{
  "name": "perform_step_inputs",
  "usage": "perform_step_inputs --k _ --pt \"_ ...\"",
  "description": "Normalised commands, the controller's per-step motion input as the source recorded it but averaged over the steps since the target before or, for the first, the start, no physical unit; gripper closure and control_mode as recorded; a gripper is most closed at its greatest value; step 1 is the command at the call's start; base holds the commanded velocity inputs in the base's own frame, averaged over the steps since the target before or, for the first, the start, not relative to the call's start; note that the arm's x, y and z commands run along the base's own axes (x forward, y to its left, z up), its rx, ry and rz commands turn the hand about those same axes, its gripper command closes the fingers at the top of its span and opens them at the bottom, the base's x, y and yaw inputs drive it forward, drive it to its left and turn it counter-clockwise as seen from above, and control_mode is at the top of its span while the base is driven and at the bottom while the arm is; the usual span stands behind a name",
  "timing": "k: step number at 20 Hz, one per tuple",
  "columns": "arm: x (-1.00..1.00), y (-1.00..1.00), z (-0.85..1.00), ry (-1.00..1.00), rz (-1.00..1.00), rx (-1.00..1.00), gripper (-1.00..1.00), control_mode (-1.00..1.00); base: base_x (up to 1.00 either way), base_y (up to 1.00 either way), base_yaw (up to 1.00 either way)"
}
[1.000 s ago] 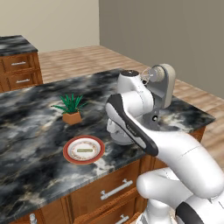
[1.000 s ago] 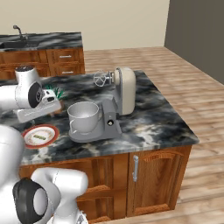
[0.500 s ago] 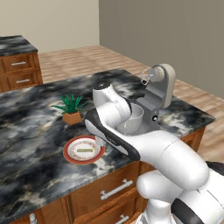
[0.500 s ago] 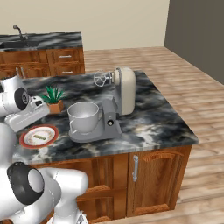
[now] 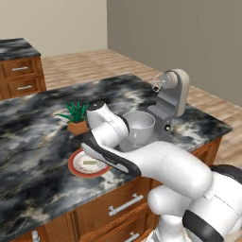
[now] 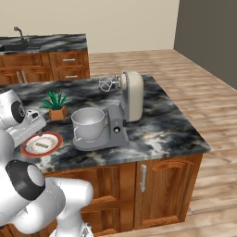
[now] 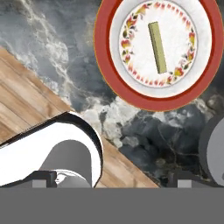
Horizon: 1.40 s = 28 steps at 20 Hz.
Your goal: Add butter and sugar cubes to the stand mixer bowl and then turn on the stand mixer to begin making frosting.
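The butter (image 7: pixel 158 47) is a pale yellowish-green stick lying on a round red-rimmed patterned plate (image 7: pixel 109 65), which sits on the dark marble counter near its front edge. My gripper (image 7: pixel 114 181) hovers above the counter just beside the plate, open, its two tips wide apart with nothing between them. The plate (image 5: pixel 75 166) with the butter (image 5: pixel 90 162) lies left of the stand mixer (image 5: pixel 173 101). The stand mixer bowl (image 6: pixel 88 124) sits on the mixer's flat base, with the wire whisk (image 6: pixel 107 84) raised above it. The sugar cubes are out of view.
A small potted plant (image 5: pixel 75 116) stands behind the plate. The counter's front edge (image 7: pixel 131 164) and the wooden floor (image 7: pixel 26 92) lie close beneath the hand. A grey rounded shape (image 7: pixel 215 151) sits at the right edge of the hand view. Cabinets with a sink (image 6: pixel 18 39) stand far back.
The arm has swung left, away from the mixer and bowl, and the hand has come down over the plate. The jaws have stayed wide open.
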Motion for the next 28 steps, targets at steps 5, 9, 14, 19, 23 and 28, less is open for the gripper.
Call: perform_step_inputs --k 5,9,14,19,23,28 --pt "0.26 0.11 -0.26 0.07 0.09 0.0 -1.0 -1.0 0.0 0.0 0.0" --pt "0.39 0.0 -0.18 0.06 0.06 0.01 -1.0 -1.0 0.0 0.0 0.0" --pt "0.34 0.16 -0.19 0.07 0.01 0.0 -1.0 -1.0 0.0 0.0 0.0" --pt "0.26 0.34 -0.18 0.06 0.0 0.0 -1.0 -1.0 0.0 0.0 0.0" --pt "0.31 0.06 -0.2 0.05 0.0 0.0 -1.0 -1.0 0.0 0.0 0.0" --pt "0.21 0.0 -0.35 0.04 0.02 0.0 -1.0 -1.0 0.0 0.0 0.0"
